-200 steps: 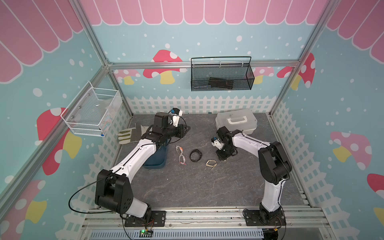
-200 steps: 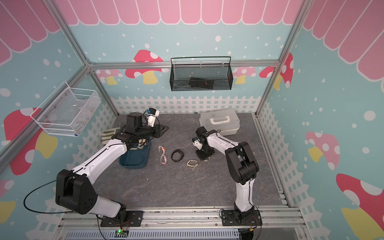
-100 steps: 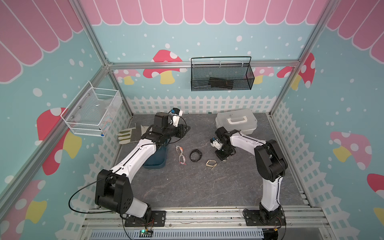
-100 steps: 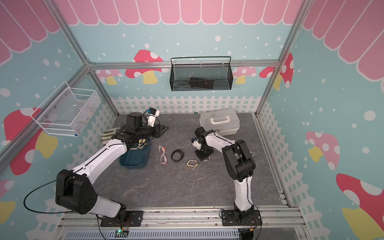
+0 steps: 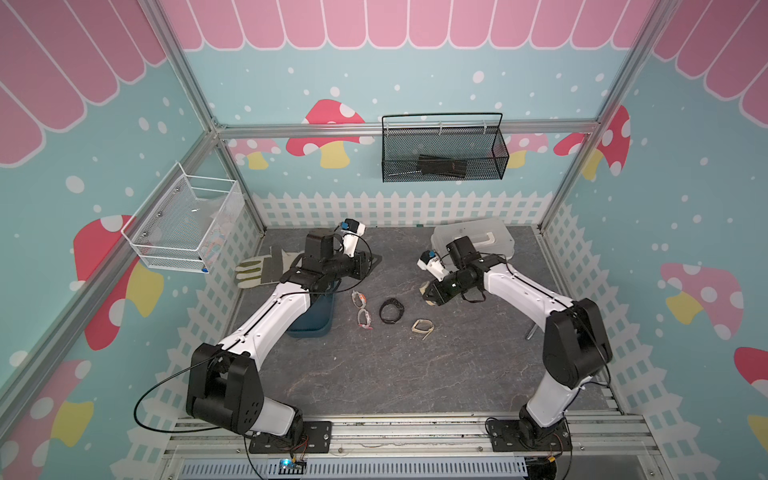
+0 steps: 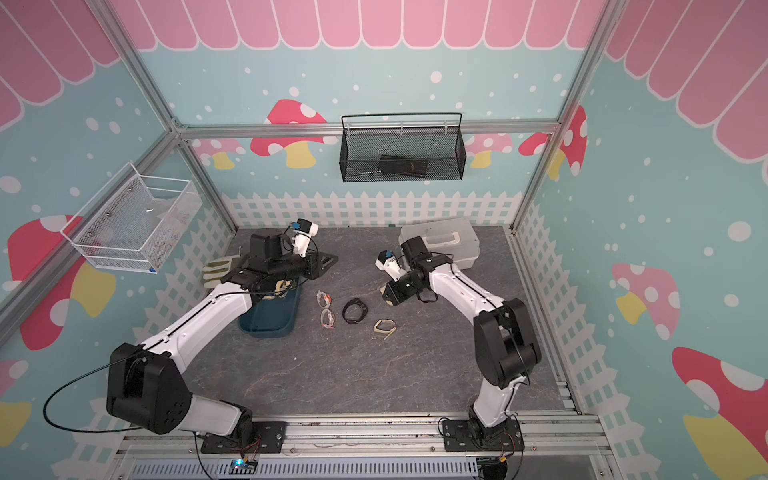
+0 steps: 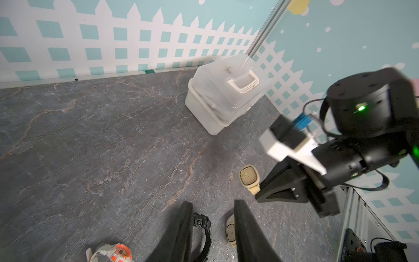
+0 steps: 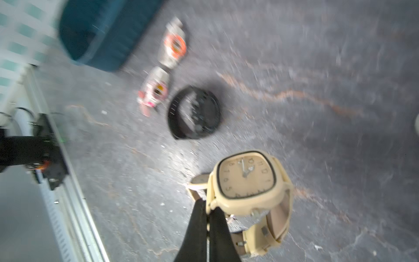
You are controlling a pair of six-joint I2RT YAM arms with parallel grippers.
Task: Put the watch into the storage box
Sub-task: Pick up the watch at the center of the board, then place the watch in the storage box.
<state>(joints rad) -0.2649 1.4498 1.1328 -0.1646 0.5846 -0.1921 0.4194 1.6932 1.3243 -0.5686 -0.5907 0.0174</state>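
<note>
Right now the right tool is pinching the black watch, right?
No. The right tool is pinching the beige watch, not the black one; the right wrist view shows it. The black watch lies free on the table.

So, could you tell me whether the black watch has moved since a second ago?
No. In a top view the black watch keeps its place relative to the storage box.

A cream watch (image 8: 247, 179) with black-rimmed beige dial; a grey tabletop (image 5: 374, 374) veined in rust; a black watch (image 5: 391, 311); a white-and-orange watch (image 8: 173, 44); a dark teal-blue storage box (image 5: 318, 320); a black mesh basket (image 5: 440, 166). The walls (image 5: 415, 83) are pale teal, dotted white, with pink scallops, red mushrooms and a white picket-fence print.
</note>
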